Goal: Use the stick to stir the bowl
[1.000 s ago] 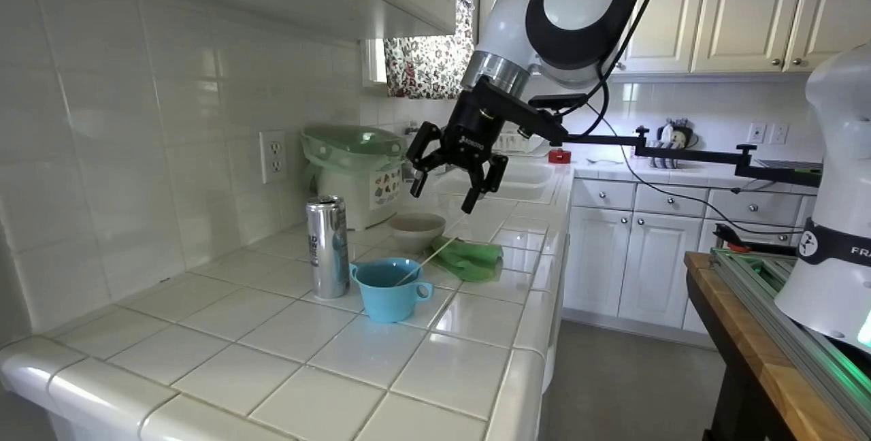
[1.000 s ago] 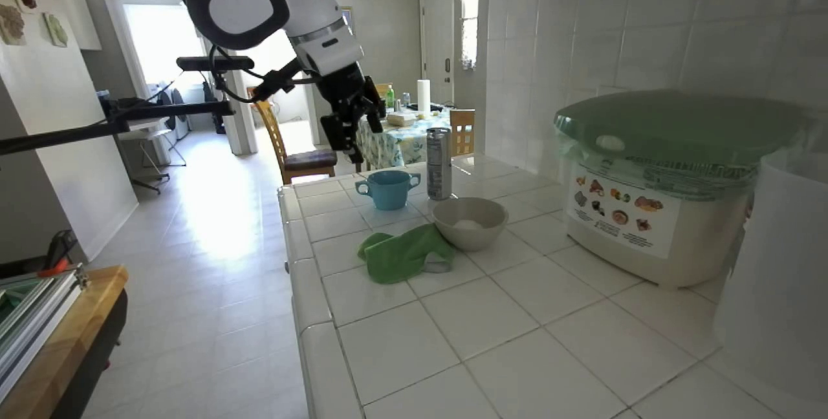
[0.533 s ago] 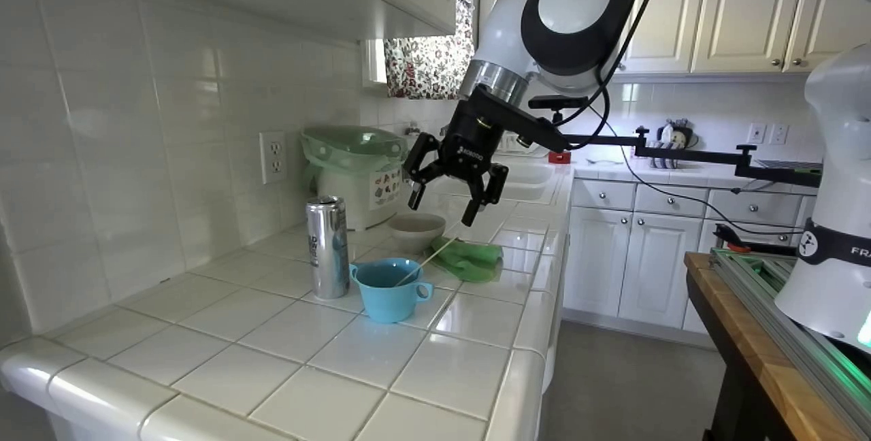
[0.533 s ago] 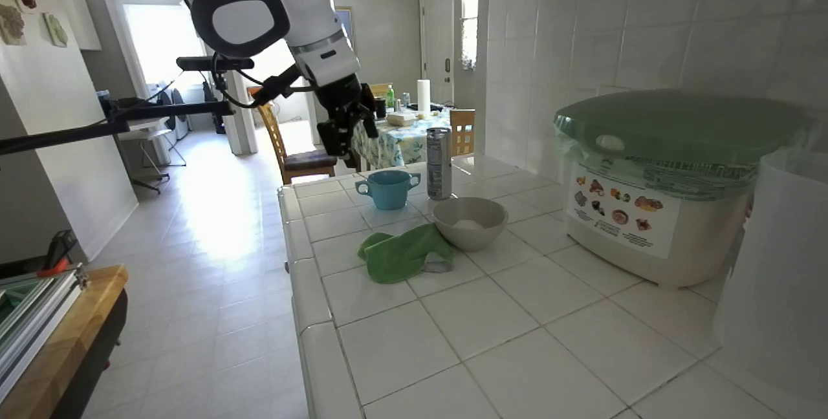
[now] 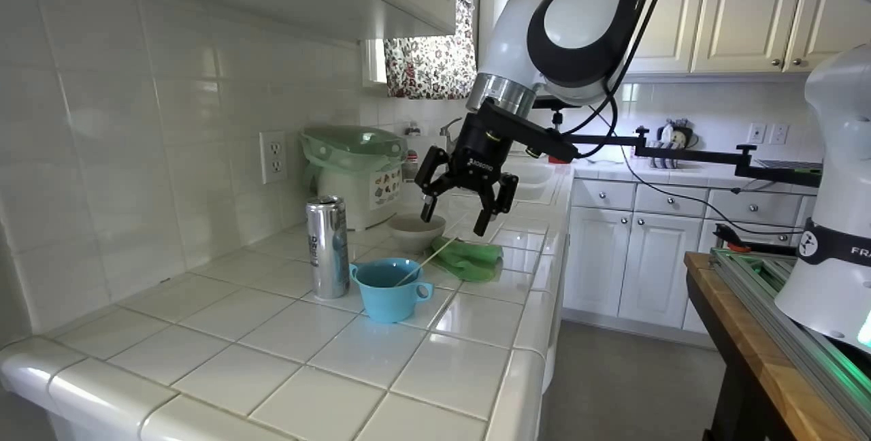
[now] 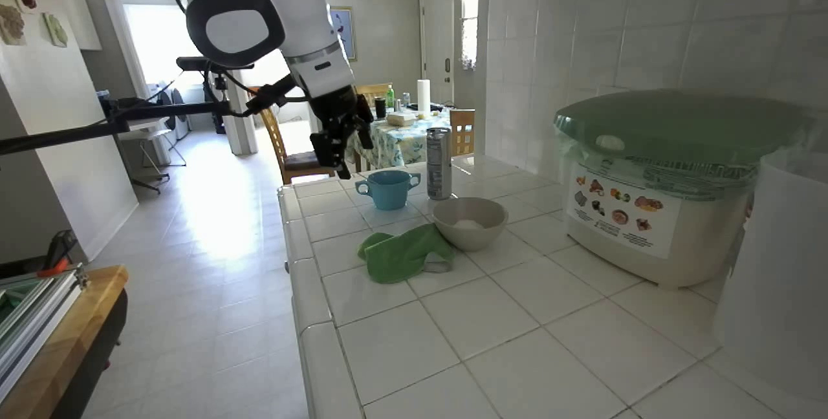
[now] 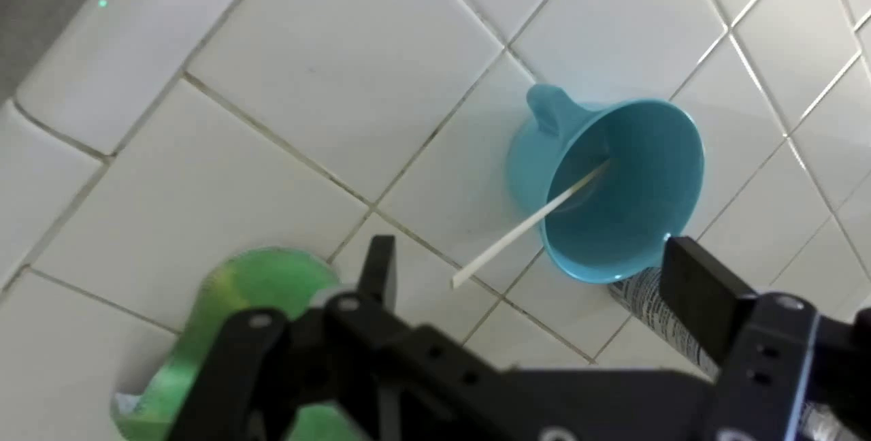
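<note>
- Pincer [image 5: 454, 220]: jaws spread wide, tips slanting down, in the air above the bench [image 5: 292, 373].
- Stick [image 7: 531, 223]: leans in the blue bowl [image 5: 388, 301], lower end inside, shaft over the rim. In the wrist view its free end shows between the fingers [image 7: 708, 298]; gap hard to judge.
- Blue bowl: upright on the bench, two handles.
- Can [image 5: 328, 247]: silver, upright, just beside the blue bowl; touching or not, cannot tell.
- Cloth [image 5: 469, 262]: green, crumpled, near the blue bowl and right by the pale bowl [image 6: 469, 231].
- Bin [image 6: 624, 212]: green lid, food pictures on its label; farther along the bench, near the tiled wall [image 6: 543, 70].
- Sink [image 5: 537, 177]: white, beyond the bin in an exterior view.
- Table [image 6: 394, 147]: patterned cover, background of an exterior view.
</note>
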